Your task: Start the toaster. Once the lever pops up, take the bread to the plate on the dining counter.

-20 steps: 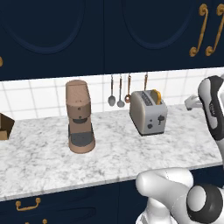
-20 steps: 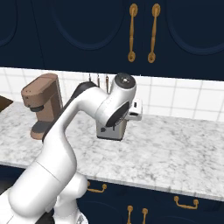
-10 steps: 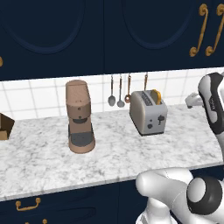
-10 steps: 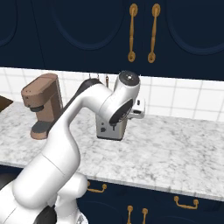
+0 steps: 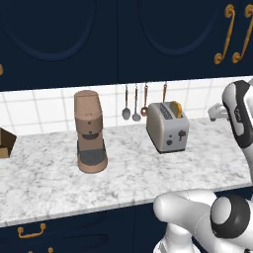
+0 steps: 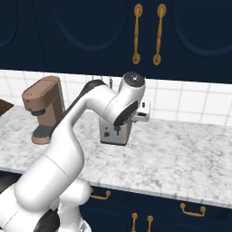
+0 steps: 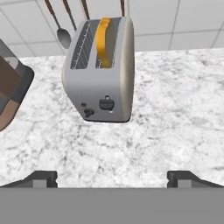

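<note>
Short of the toaster (image 7: 98, 70), the gripper (image 7: 112, 177) is hanging with fingers wide apart; pressing the lever (image 7: 106, 104) squarely downward should be starting the bread (image 7: 103, 41) toasting.

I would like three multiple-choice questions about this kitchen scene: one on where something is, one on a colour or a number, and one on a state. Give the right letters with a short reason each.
1. Where does the toaster stand?
A. Left of the coffee machine
B. Right of the coffee machine
C. On the floor

2. How many slots of the toaster hold bread?
A. None
B. One
C. Two

3. How do the jaws of the gripper stand?
A. Open, holding nothing
B. Shut on the bread
C. Shut on the lever

Answers:
1. B: in the left base view the brown coffee machine stands to its left on the marbled counter.
2. B: the hand view shows the bread in one slot, the other empty.
3. A: both fingertips sit far apart, short of the toaster.
</note>
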Robot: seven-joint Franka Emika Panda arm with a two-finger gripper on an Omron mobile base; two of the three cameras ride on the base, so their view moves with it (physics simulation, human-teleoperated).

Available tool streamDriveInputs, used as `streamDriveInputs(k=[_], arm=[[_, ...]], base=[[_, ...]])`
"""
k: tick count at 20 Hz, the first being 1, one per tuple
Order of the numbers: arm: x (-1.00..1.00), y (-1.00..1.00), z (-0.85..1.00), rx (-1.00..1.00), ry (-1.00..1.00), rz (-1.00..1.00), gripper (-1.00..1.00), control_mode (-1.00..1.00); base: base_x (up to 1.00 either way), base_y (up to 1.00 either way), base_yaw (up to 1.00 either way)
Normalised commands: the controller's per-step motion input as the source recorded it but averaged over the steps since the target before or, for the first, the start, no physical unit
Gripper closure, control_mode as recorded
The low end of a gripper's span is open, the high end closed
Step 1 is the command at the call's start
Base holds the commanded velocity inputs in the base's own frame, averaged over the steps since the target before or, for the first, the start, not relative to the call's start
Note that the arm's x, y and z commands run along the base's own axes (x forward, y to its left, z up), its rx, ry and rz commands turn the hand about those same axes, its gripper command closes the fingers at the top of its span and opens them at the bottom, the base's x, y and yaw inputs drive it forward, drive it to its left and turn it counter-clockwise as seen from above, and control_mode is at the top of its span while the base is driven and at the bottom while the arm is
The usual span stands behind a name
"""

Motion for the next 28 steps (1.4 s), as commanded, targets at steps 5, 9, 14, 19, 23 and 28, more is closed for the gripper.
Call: streamDriveInputs(k=[5,9,14,19,23,28], arm=[[0.06,0.32,-0.43,0.0,0.0,0.0,-1.0,-1.0],[0.16,0.22,-0.57,0.0,0.0,0.0,-1.0,-1.0],[0.47,0.21,-0.32,0.0,0.01,0.0,-1.0,-1.0],[0.7,0.28,-0.15,0.0,0.06,0.0,-1.0,-1.0],[0.7,0.05,-0.28,0.0,0.09,0.0,-1.0,-1.0],[0.56,0.0,-0.32,0.0,0.03,0.0,1.0,-1.0]], base=[[0.0,0.0,0.0],[0.0,0.0,0.0],[0.0,0.0,0.0],[0.0,0.0,0.0],[0.0,0.0,0.0],[0.0,0.0,0.0]])
